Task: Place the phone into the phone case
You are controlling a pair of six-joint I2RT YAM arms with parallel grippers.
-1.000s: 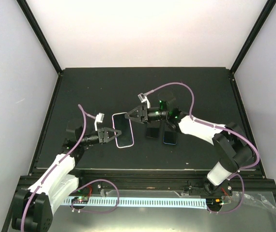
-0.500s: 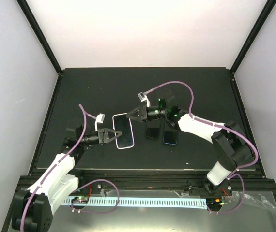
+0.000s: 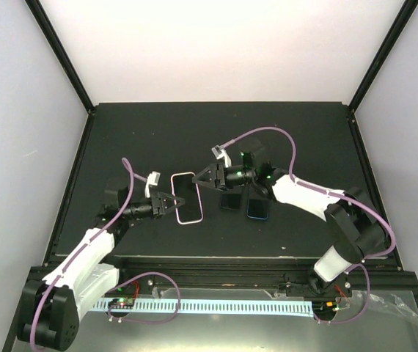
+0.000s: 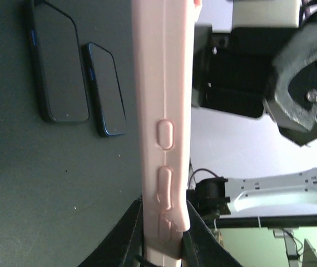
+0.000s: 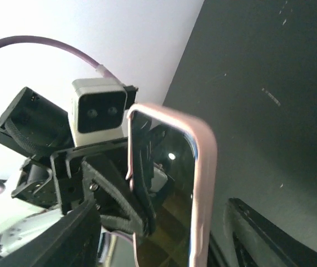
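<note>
Left claw [image 4: 163, 236] is clamped on the phone case [image 4: 161, 83], fingers closed tight near the middle of a long side, just past the moulded side buttons. The case is pale pink and is seen edge-on in the left wrist view. A phone [image 5: 164, 189] with a dark glossy screen fills the case inside the pink rim, and a small light glint shows on the glass. Top view has the case left of centre on the dark surface [image 3: 150, 139], long axis running roughly away from the arm bases. The left claw is on its left edge and the right claw [image 3: 203, 178] is at its far right corner. Can't tell whether any part of the case rests on the surface or it is fully lifted. Right claw is spread wide with nothing gripped. In the right wrist view its two fingers [image 5: 80, 233] stand either side of the case with a gap to each, so there is no visible contact. The left wrist camera box [image 5: 99, 111] shows just behind the case's top corner in that view. A black phone [image 3: 230, 200] and a blue-edged phone [image 3: 259, 207] lie flat side by side on the surface, near the case on its right and under the right arm's forearm. They are apart from the case and neither claw touches them.
</note>
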